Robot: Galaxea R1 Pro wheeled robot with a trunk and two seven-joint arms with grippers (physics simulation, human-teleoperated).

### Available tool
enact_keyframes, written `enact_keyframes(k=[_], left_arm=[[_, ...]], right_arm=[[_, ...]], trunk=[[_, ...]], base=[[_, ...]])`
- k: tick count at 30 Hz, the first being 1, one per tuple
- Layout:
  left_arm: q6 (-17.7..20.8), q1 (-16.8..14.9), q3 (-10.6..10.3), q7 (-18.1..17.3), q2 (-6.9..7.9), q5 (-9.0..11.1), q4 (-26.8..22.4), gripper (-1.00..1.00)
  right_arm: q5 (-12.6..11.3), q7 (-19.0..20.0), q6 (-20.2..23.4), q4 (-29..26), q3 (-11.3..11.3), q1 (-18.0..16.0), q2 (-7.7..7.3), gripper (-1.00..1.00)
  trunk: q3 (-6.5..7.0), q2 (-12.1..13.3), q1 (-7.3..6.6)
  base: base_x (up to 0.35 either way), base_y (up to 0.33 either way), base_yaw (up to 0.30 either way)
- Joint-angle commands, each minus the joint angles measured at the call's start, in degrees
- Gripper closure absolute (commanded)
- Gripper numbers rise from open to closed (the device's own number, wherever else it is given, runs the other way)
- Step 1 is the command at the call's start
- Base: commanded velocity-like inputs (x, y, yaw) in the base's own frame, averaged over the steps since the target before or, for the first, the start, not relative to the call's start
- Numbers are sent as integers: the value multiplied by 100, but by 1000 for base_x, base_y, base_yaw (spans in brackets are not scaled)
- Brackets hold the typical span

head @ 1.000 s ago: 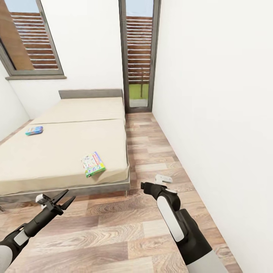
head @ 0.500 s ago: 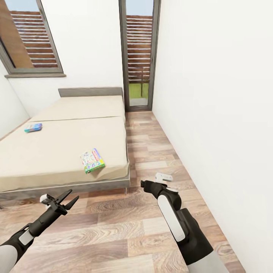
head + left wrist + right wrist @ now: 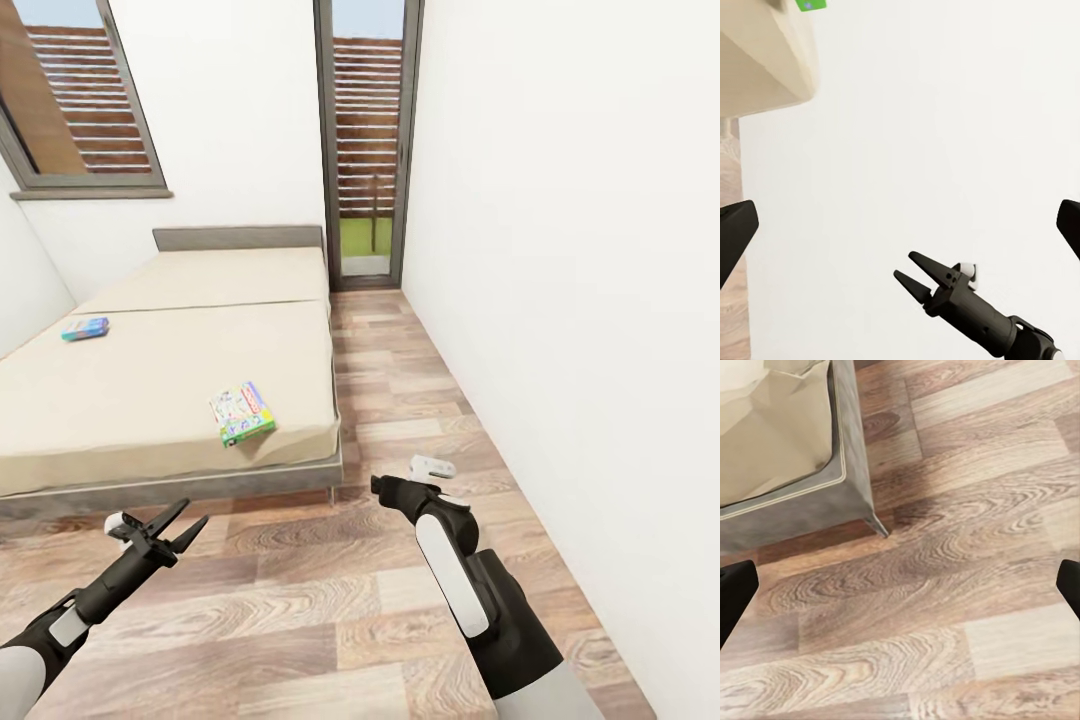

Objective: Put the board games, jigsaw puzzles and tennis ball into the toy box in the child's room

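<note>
Evidently little was done: both board games lay on the bed [image 3: 150, 400], the green one [image 3: 243, 412] at eleven o'clock, the blue one [image 3: 85, 328] farther off at ten. Left gripper [image 3: 168, 528] and right gripper [image 3: 900, 589] hung released, empty.
</note>
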Motion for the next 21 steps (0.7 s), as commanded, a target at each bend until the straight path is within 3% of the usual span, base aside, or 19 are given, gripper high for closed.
enact_keyframes(k=[1,21], left_arm=[[57,-3,-29,-25,3,37,2,-100],[48,-3,-8,-32,22,33,2,-100]], right_arm=[[-58,-59,6,-6,7,-5,-1,-100],[-58,-59,6,-8,7,-5,-1,-100]], trunk=[[-23,-44,21],[-382,-846,461]], base=[[0,0,0],[0,0,0]])
